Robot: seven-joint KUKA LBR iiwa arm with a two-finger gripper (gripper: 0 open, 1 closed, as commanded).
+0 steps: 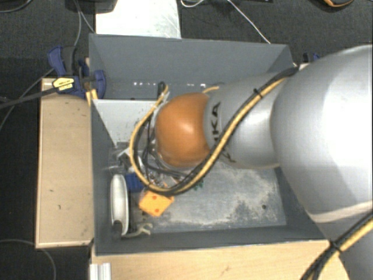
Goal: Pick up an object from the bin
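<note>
One small orange plastic block (155,204) lies just six o'clock of the gripper (156,171), whose spread I cannot tell.

Arm (303,127) reaches in from the right, its big silver link sloping down toward lower right. Orange wrist cover (180,127) faces the camera with a yellow-black cable (233,130) looped round it. Gripper (152,169) sits beneath the cover, mostly hidden

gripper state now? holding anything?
Gripper: cannot be told, open or shut, nor whether it holds anything; the orange wrist cover is over it. Nearest things: white oval thing, blue piece, orange block at the bin's left.
</note>
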